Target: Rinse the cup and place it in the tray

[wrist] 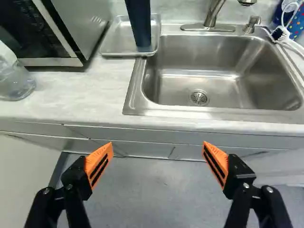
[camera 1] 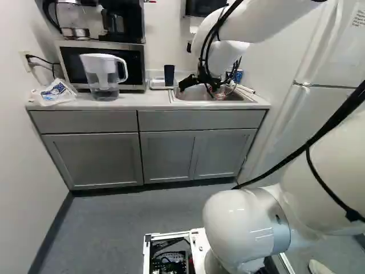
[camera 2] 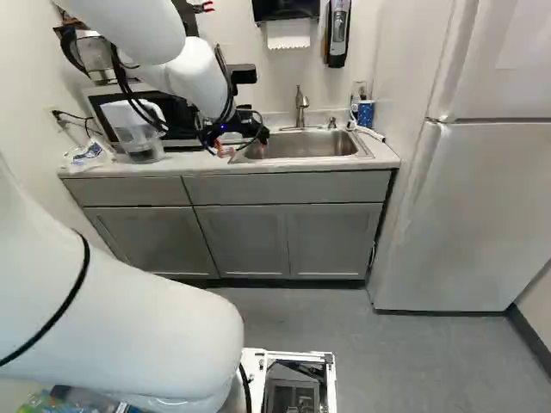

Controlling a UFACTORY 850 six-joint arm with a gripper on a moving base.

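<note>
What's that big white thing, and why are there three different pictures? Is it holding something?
The big white thing is a robot arm. Two pictures come from cameras on its base, behind the arm, one on its left and one on its right. They show the same kitchen. The third comes from a camera on the robot's wrist, so you look along its "hand", the gripper. It has two fingers with orange pads, spread open and holding nothing.

On the counter there's a microwave, a clear pitcher with a white top, and a metal tray beside the sink. A dark blue cup stands on the tray. The tall white thing beside the counter is a fridge.
</note>
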